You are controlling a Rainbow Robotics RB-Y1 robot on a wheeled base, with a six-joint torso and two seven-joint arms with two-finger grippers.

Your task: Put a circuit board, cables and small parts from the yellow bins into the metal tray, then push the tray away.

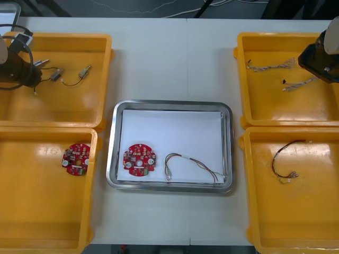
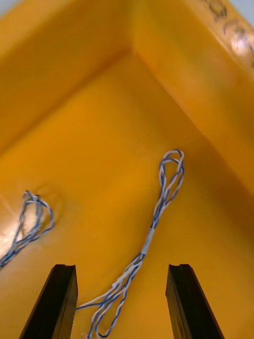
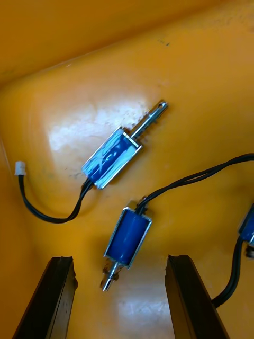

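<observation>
Your metal tray (image 1: 170,103) is already holding 1 round red circuit board (image 1: 139,160) and 1 thin multi-wire cable (image 1: 192,166). Both are lying toward the tray's near edge, so you are likely working on another cable and the small parts.

Your left gripper (image 3: 120,259) is hanging over the far-left yellow bin (image 1: 63,111), off the tray's far left corner. Its fingers are standing wide apart and gripping nothing. They are straddling a small blue-wrapped metal part (image 3: 127,241) with a black lead, probably so that a straight descent closes on its body. A second such part (image 3: 112,158) is lying just beyond it.

Your right gripper (image 2: 121,266) is hovering in the far-right yellow bin (image 1: 275,108), off the tray's far right corner. It is equally wide open and empty. A twisted blue and white cable (image 2: 161,206) is running up between its fingers, and a second twisted cable (image 2: 32,217) is lying off to one side. Both grippers seem to be lining up for a pick.
</observation>
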